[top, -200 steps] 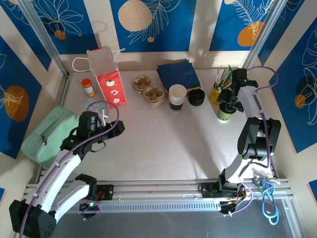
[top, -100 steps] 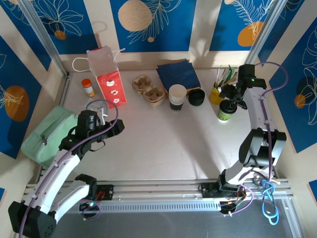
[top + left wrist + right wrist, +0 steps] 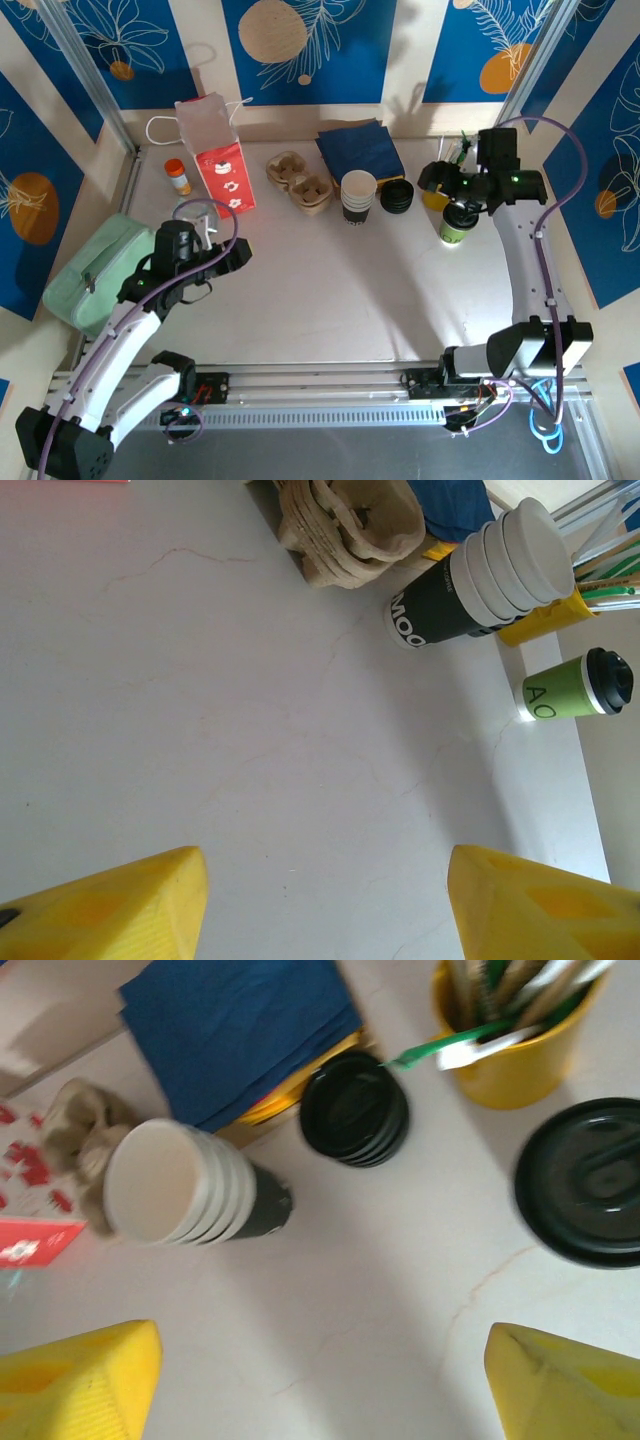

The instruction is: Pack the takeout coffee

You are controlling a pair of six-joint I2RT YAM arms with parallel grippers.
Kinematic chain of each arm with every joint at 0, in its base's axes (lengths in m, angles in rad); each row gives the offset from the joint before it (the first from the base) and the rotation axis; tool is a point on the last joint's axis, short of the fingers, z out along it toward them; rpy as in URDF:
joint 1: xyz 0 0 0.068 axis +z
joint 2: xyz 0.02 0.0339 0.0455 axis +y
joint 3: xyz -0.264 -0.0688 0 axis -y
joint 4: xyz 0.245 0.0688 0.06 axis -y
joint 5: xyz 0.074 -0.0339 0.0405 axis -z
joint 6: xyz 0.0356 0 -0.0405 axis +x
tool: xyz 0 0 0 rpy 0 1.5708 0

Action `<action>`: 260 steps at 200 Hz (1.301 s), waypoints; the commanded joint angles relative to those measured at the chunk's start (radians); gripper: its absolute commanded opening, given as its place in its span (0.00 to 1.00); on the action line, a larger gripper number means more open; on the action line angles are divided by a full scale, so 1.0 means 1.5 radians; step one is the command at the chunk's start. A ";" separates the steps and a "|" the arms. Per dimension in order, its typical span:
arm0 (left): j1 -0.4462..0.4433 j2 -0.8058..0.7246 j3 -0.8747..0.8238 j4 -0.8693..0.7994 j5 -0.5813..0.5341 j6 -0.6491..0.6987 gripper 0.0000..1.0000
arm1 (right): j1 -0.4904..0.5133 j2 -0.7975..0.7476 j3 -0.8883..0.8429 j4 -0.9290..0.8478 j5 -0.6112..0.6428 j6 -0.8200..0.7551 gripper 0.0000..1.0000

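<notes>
left tool point(image 3: 322, 905): spread, empty, over bare tabletop point(image 3: 330, 290) | right tool point(image 3: 320, 1385): spread, empty | coffee cup point(image 3: 455, 222): upright, lidded, just beside right tool, untouched

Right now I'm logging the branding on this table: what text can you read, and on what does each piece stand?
"MOO": white letters on the dark side of the cup stack; the curve of the cup cuts the word off.
"AC" or "AO": dark letters on the green side of the coffee cup; the second letter is unclear.
Red bag: white marks, too small to read.
Bottle: label too small to read.
</notes>
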 commanded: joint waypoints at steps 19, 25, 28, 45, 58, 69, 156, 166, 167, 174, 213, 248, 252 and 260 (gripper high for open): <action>0.009 0.012 0.013 0.033 0.041 -0.011 0.65 | 0.086 -0.020 -0.016 0.027 -0.048 0.026 0.82; 0.009 0.016 0.012 0.039 0.046 -0.012 0.65 | 0.102 -0.018 -0.017 0.033 -0.045 0.027 0.82; 0.008 0.018 0.011 0.041 0.049 -0.014 0.65 | 0.109 -0.017 -0.018 0.035 -0.043 0.027 0.82; 0.008 0.027 0.004 0.059 0.062 -0.021 0.65 | 0.145 -0.006 -0.016 0.041 -0.036 0.037 0.82; 0.007 0.029 -0.002 0.070 0.068 -0.025 0.65 | 0.168 0.004 -0.015 0.046 -0.027 0.043 0.81; 0.007 0.032 -0.006 0.075 0.071 -0.026 0.65 | 0.184 0.013 -0.013 0.049 -0.020 0.051 0.80; 0.003 0.096 -0.023 0.152 0.093 -0.042 0.65 | 0.279 0.058 -0.022 0.083 0.000 0.075 0.67; 0.001 0.111 -0.021 0.161 0.096 -0.044 0.64 | 0.288 0.061 -0.026 0.087 0.006 0.075 0.67; 0.001 0.113 -0.021 0.163 0.096 -0.044 0.64 | 0.288 0.060 -0.026 0.087 0.007 0.076 0.67; 0.000 0.124 -0.020 0.171 0.098 -0.045 0.64 | 0.293 0.062 -0.029 0.089 0.011 0.078 0.67; -0.007 0.184 -0.007 0.222 0.106 -0.060 0.63 | 0.324 0.078 -0.036 0.110 0.009 0.086 0.64; -0.012 0.244 0.011 0.278 0.099 -0.083 0.60 | 0.353 0.102 -0.029 0.126 0.008 0.096 0.61; -0.014 0.251 0.014 0.286 0.096 -0.087 0.59 | 0.356 0.105 -0.027 0.127 0.008 0.097 0.61; -0.016 0.268 0.020 0.300 0.091 -0.094 0.58 | 0.361 0.110 -0.023 0.126 0.009 0.097 0.61</action>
